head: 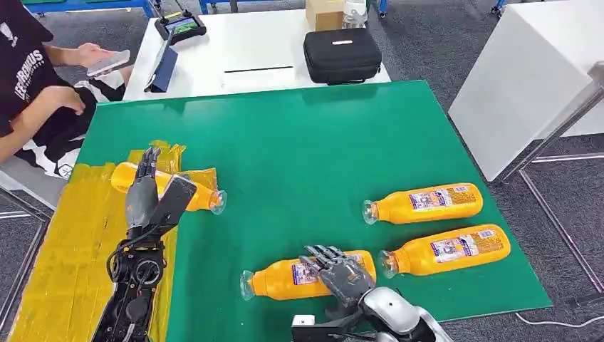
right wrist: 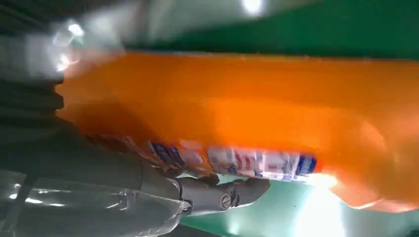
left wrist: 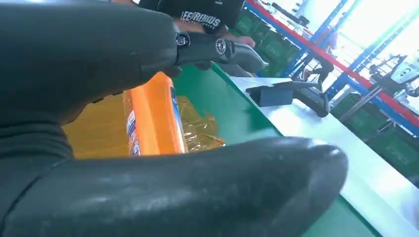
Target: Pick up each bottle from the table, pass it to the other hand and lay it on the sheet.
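Four orange bottles lie on their sides on a big green table (head: 299, 142).

The yellow sheet (head: 64, 242) covers the table's left edge, and one bottle (head: 203, 198) lies on it under the spread left hand (head: 153, 199). The right hand (head: 342, 271) is open at the near bottle (head: 285, 279). Two bottles (head: 427, 203) (head: 449, 249) lie to the right.

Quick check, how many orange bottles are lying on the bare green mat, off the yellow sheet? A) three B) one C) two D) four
A: three bottles lie on the green mat: one under the right hand and two further right; a fourth rests at the yellow sheet by the left hand.
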